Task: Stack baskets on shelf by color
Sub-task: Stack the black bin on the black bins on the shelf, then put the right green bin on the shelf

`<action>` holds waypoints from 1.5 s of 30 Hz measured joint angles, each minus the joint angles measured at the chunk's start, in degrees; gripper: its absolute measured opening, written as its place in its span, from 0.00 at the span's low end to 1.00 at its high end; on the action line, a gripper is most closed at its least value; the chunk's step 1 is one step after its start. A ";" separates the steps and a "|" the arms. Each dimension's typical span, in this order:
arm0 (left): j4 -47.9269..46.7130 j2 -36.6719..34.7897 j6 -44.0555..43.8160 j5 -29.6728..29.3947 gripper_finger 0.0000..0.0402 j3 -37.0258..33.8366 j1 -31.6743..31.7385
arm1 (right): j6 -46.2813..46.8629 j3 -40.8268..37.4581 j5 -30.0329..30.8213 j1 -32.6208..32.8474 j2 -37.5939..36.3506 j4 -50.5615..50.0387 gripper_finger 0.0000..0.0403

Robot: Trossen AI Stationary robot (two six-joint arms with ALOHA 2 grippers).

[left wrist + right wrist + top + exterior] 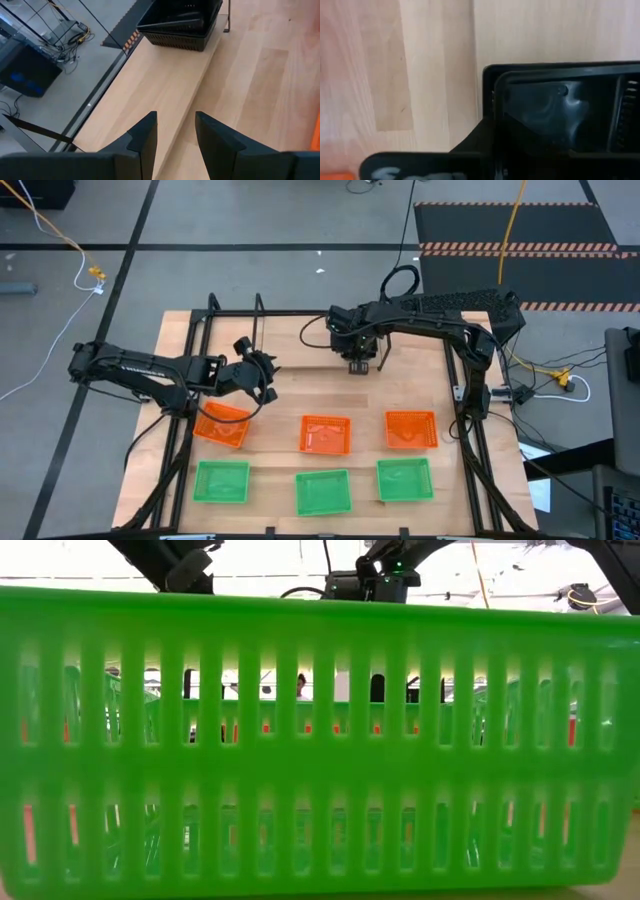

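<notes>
Baskets, black ones [182,22] nested on shelf [165,80] (orange, green empty), left fingers [142,137] spread, right fingers' state unclear.

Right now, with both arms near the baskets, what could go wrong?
1. The left orange basket lies askew, unlike its neighbours; the open left gripper beside it might catch only a corner.
2. The right gripper hangs very close over the black baskets on the shelf, whose top one looks tilted; pulling away could drag it off.
</notes>
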 joint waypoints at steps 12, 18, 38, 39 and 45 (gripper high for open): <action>-0.04 0.00 0.28 -0.02 0.34 0.00 0.00 | 2.66 0.00 0.18 -0.11 -2.44 4.45 0.25; -0.20 0.00 0.22 -0.04 0.34 -0.02 0.00 | 6.71 0.00 3.43 -0.15 -5.88 7.16 0.31; -0.06 0.00 -0.15 -0.05 0.34 -0.02 0.00 | 9.70 -17.87 4.74 -0.11 -10.88 17.26 0.27; 0.00 0.00 -0.15 -0.05 0.34 -0.02 0.01 | 9.43 -17.64 4.74 -0.14 -11.16 17.27 0.27; 0.37 0.00 -0.17 -0.05 0.34 -0.02 1.09 | 6.25 -16.17 6.57 -0.13 -17.30 18.74 0.27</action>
